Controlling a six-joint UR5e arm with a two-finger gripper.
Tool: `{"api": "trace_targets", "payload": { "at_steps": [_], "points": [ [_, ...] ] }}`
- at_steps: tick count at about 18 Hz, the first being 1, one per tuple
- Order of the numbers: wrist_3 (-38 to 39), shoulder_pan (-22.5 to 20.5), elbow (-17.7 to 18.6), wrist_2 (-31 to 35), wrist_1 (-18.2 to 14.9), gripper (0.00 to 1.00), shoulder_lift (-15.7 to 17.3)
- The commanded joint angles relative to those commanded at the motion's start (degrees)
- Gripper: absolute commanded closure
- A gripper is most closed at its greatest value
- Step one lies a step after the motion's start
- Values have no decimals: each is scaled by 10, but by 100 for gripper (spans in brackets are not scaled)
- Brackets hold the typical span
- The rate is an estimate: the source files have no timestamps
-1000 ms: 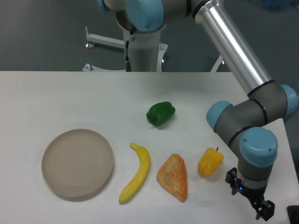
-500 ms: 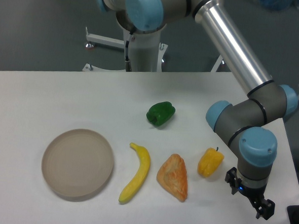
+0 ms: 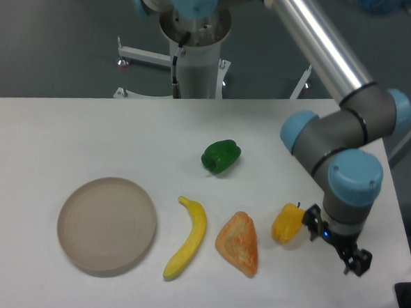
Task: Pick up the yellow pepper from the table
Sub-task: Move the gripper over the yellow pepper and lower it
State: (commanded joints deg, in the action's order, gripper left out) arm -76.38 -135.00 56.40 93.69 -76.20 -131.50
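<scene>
The tool (image 3: 334,244) hangs well above the bench (image 3: 67,131) at about 4 o'clock in the view, held by the arm's blue-capped wrist (image 3: 350,182). One dark finger (image 3: 357,261) juts out toward the lower right and another dark part shows at the wrist's left side, right by the yellow pepper (image 3: 288,222). How far apart the fingers stand cannot be told from this angle, and nothing is seen gripped between them.

The yellow pepper lies on the bench just at 9 o'clock of the tool, its tiny dark stem pointing up toward 12 o'clock. Whether the tool's left part touches it or is clear of it cannot be made out.

At 9 o'clock of the pepper, near but apart, lies an orange-tan triangular pastry piece (image 3: 238,242). Further along at 9 o'clock is a yellow banana (image 3: 188,237), lengthwise from 12 to 6 o'clock with its curve bulging to the right. Beyond it, at the left of the bench, rests a round beige plate (image 3: 106,223). A green pepper (image 3: 221,156) sits at about 11 o'clock of the yellow pepper, well apart from it.

The arm's silver tube (image 3: 317,42) rises toward 11 o'clock to the base (image 3: 195,55) behind the bench's far edge.
</scene>
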Motion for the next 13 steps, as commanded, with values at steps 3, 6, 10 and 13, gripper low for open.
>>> {"api": "trace_targets", "payload": {
  "at_steps": [3, 6, 10, 13],
  "points": [
    [14, 1, 41, 0, -3, 0, 24],
    [40, 3, 67, -2, 1, 0, 32],
    [58, 4, 78, -4, 4, 0, 25],
    [56, 5, 85, -2, 4, 0, 23]
  ]
}}
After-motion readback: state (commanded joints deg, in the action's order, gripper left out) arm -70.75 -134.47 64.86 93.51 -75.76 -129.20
